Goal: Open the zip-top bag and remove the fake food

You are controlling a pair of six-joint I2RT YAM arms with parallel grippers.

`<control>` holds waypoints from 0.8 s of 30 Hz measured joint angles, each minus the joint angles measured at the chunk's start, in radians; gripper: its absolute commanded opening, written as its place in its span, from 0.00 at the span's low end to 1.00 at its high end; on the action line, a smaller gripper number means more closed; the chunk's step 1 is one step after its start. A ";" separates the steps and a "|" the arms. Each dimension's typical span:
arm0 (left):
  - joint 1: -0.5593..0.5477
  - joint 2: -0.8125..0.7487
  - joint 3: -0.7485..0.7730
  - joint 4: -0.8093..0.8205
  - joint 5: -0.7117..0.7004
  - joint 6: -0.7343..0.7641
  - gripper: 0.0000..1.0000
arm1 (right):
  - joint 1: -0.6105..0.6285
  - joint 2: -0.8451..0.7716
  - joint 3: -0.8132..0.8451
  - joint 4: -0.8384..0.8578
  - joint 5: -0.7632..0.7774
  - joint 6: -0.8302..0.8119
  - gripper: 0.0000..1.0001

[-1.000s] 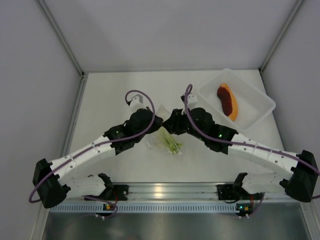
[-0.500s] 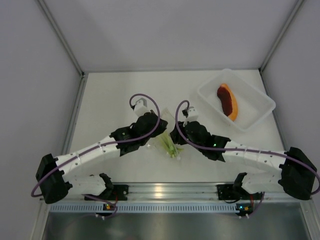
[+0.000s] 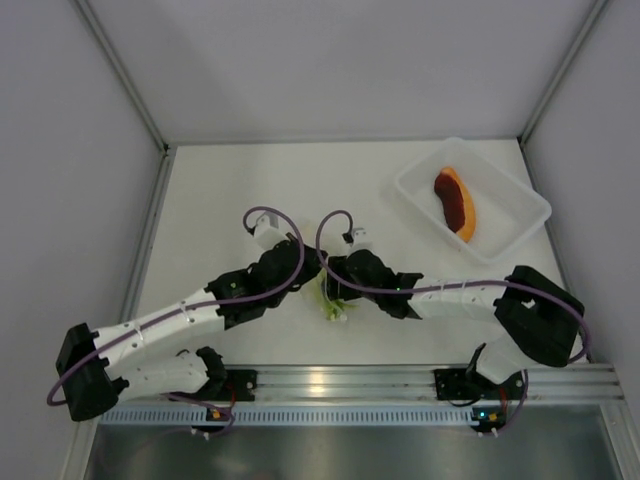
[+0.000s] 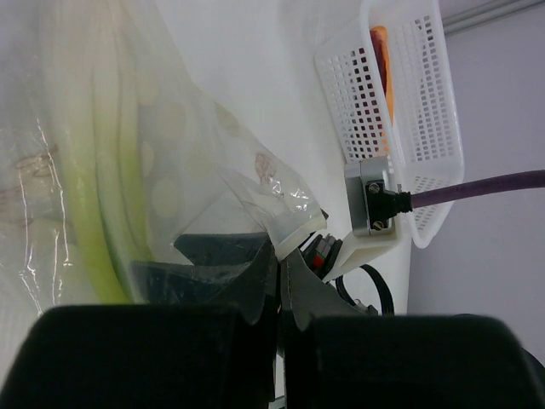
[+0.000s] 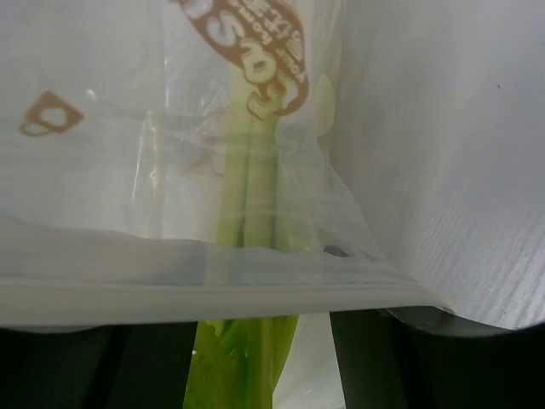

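Observation:
The zip-top bag point(image 3: 331, 296) hangs crumpled between my two grippers, near the table's front. My left gripper point(image 3: 312, 268) is shut on a corner of its zip strip point(image 4: 300, 228); the clear bag point(image 4: 170, 153) spreads to the left in that view. The pale green leafy stalk point(image 5: 247, 213) lies in the bag point(image 5: 128, 128), its leafy end sticking out past the zip strip point(image 5: 213, 290). My right gripper point(image 5: 264, 358) stands open at the bag's mouth, a finger on either side of the stalk. The orange and dark-red wedge point(image 3: 455, 203) lies in the tray.
A white rigid mesh tray point(image 3: 520, 225) stands at the back right; it also shows in the left wrist view point(image 4: 426, 128). Grey walls enclose the table on the left, back and right. The two wrists nearly touch.
Both grippers have come toward the table's front, bringing the bag with them. The right gripper has dropped to the bag's mouth. The bag hangs more bunched.

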 measured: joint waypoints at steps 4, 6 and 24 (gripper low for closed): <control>-0.004 -0.054 -0.058 0.002 -0.024 -0.031 0.00 | 0.012 0.035 -0.001 0.026 -0.006 0.042 0.60; -0.004 -0.073 -0.080 0.003 -0.033 -0.037 0.00 | 0.015 0.056 0.002 0.026 -0.013 0.056 0.63; -0.009 -0.192 -0.223 0.010 -0.079 -0.023 0.00 | 0.117 0.134 0.083 -0.107 0.019 0.031 0.43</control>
